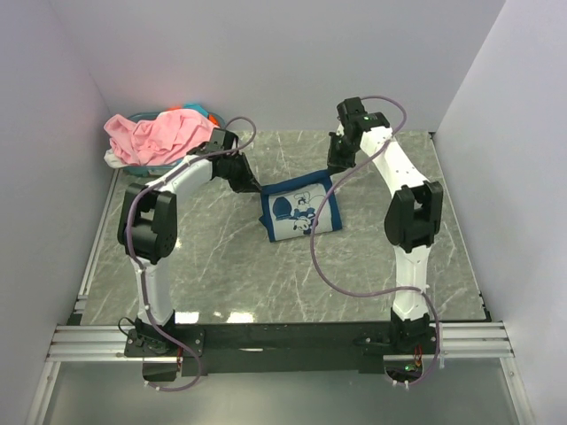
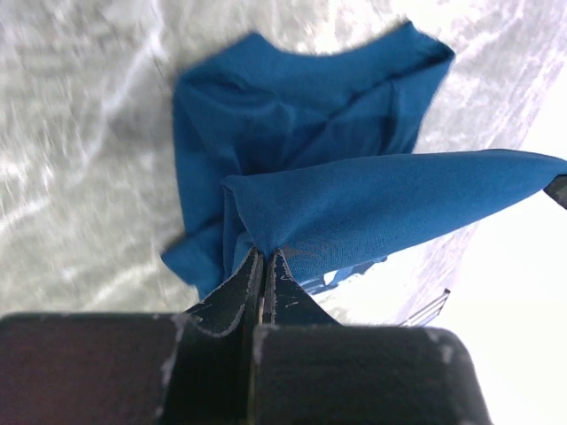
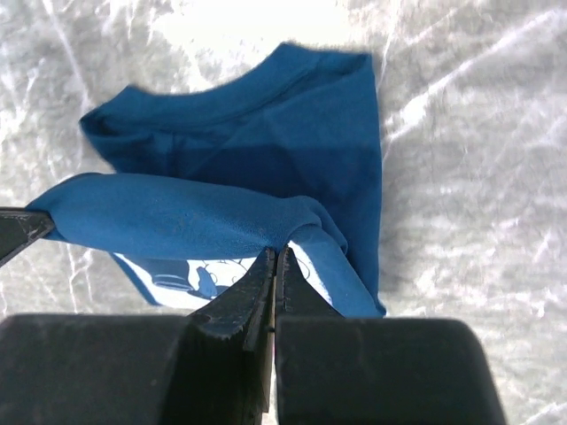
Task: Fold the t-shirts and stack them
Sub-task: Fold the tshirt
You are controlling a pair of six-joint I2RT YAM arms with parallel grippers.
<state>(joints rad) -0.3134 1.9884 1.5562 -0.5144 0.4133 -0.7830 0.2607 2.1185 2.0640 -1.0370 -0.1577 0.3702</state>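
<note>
**Top view.** Navy shirt (image 1: 301,212) lay on the table (image 1: 221,266), print (image 1: 299,211) up, partly folded into a rough rectangle. Left gripper (image 1: 252,184) was at its far-left corner and right gripper (image 1: 337,168) at its far-right corner. The grips were too small to read here. Well apart, up and left of the navy shirt, the basket (image 1: 209,116) held the pink shirt (image 1: 155,135) heaped over its rim. A pale cloth (image 1: 111,158), probably another shirt, showed beneath it. No folded stack was seen anywhere.

**Left wrist.** Jaws were shut tight on a pinch of the navy shirt (image 2: 283,115). From the pinch a band of cloth ran taut to the right, raised above the rest of the shirt. The rest lay rumpled on the table below.

**Right wrist.** Jaws were likewise clamped on the navy shirt (image 3: 292,124). The same raised band stretched left to a dark tip at the frame edge, probably the other gripper. The collar (image 3: 221,97) and body lay flat under it, with the white print just beside the jaws.

**Progress (judgement).** The task was early. The first shirt was mid-fold: one edge was held up between both grippers and not yet laid over. What was left:
- complete this fold;
- set the navy shirt down as the base of the stack;
- fetch, fold and stack the pink shirt and whatever lay under it.
</note>
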